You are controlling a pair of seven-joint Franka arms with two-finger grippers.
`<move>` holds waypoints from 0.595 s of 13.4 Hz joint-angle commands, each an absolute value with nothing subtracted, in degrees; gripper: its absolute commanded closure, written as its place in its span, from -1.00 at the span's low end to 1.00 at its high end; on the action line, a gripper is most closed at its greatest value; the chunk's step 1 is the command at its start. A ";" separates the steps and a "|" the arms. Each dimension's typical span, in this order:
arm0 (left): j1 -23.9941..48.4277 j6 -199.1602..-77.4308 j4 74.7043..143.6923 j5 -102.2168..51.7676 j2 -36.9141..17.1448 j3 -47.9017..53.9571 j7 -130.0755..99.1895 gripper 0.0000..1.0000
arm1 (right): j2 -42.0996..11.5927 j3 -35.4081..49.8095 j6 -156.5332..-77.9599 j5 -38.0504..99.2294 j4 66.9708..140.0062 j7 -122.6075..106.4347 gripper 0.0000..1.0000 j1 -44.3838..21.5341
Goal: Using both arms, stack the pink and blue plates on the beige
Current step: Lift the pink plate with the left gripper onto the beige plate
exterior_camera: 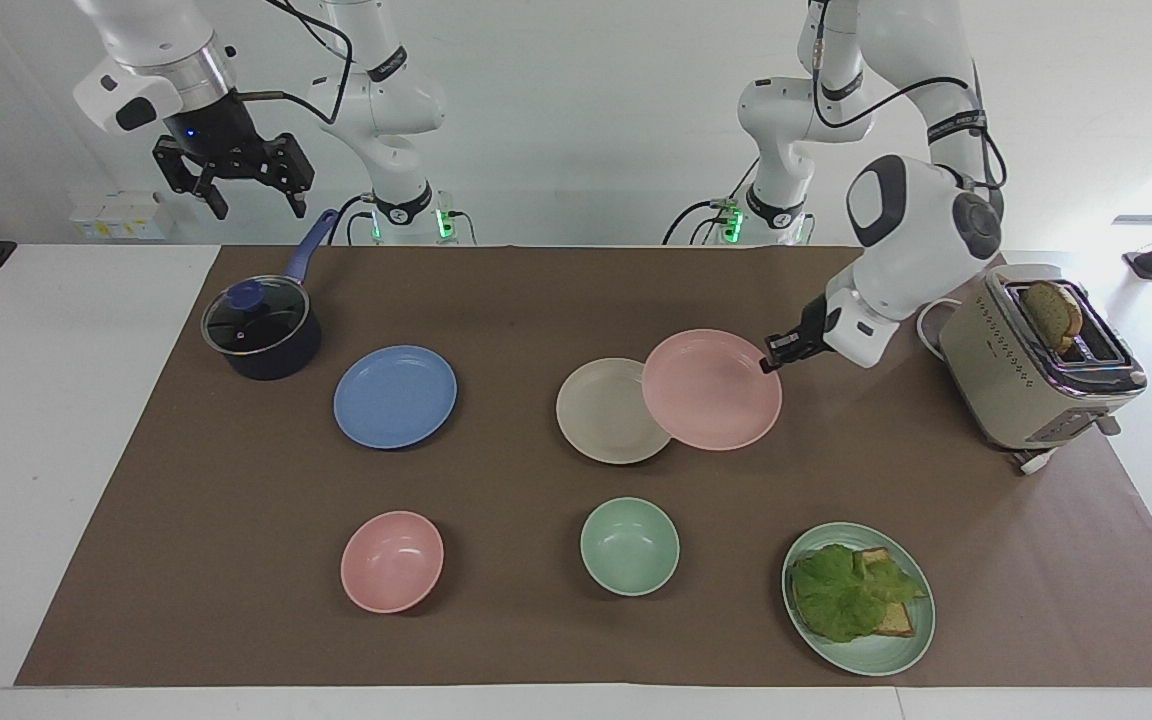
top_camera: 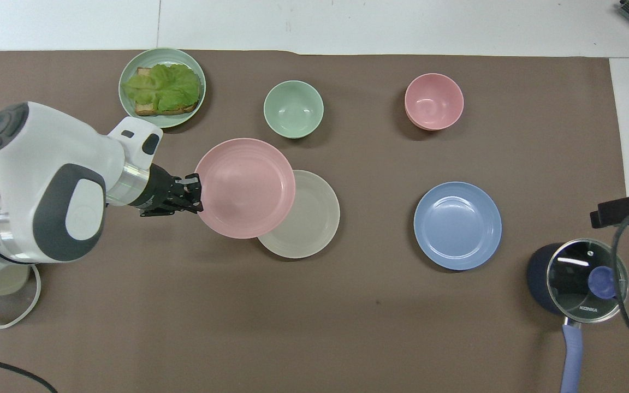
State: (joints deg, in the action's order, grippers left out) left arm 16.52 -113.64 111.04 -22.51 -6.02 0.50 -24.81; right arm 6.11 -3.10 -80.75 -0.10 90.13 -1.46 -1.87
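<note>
My left gripper (exterior_camera: pixel 768 363) (top_camera: pixel 196 192) is shut on the rim of the pink plate (exterior_camera: pixel 711 390) (top_camera: pixel 244 188) and holds it in the air, partly over the beige plate (exterior_camera: pixel 604 412) (top_camera: pixel 309 221) at the middle of the mat. The blue plate (exterior_camera: pixel 395 396) (top_camera: pixel 457 225) lies flat on the mat toward the right arm's end. High over the table edge by the pot, my right gripper (exterior_camera: pixel 251 195) hangs open with nothing in it; only a black part of it (top_camera: pixel 625 210) shows in the overhead view.
A dark lidded pot (exterior_camera: pixel 260 330) (top_camera: pixel 579 278) with a blue handle stands beside the blue plate. A toaster (exterior_camera: pixel 1036 360) holding bread sits at the left arm's end. Farthest from the robots are a pink bowl (exterior_camera: pixel 392 560), a green bowl (exterior_camera: pixel 629 546) and a green plate with lettuce toast (exterior_camera: pixel 858 598).
</note>
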 commanded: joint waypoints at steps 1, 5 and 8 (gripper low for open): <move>20.73 -119.33 115.21 -23.38 -4.13 -0.62 -29.43 1.00 | 7.56 -2.99 -81.74 -0.88 91.85 -1.93 -1.00 -1.49; 24.43 -128.93 121.11 -23.47 -5.01 -0.62 -30.67 1.00 | 7.56 -2.99 -81.83 -0.97 91.93 -1.93 -1.00 -1.49; 25.92 -132.18 121.20 -24.17 -7.82 -0.62 -30.67 1.00 | 7.47 -2.99 -81.74 -0.97 91.85 -1.93 -1.00 -1.58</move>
